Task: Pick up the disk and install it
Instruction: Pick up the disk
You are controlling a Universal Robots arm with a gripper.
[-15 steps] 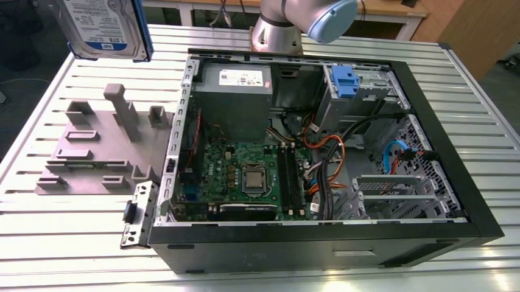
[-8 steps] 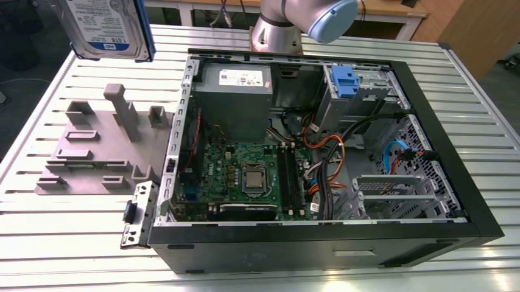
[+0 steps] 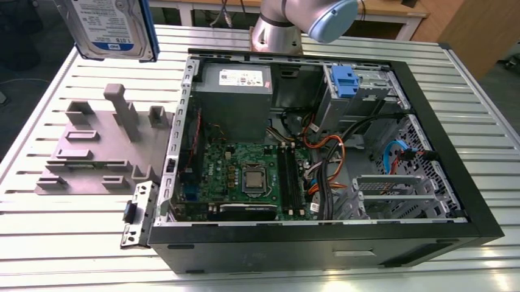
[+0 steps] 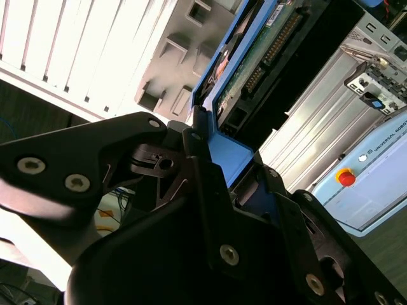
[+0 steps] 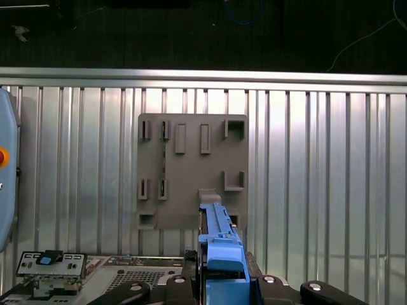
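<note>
Gripper (image 4: pixel 227 152) is clamping the disk (image 3: pixel 114 27) by its blue rail end, jaws pressing both sides, and holding it high above the fixture (image 3: pixel 97 146) side of the table (image 3: pixel 65 243), well apart from the case (image 3: pixel 459 194). Pick looks done; I'm judging the carry-over is running, install not yet done. Getting it home is likely calling for squaring the rails to the bay (image 3: pixel 345 82). Power supply (image 3: pixel 235 97) is sitting well away from that bay, cables (image 3: pixel 321 143) are crowding near it, case wall is standing between.
</note>
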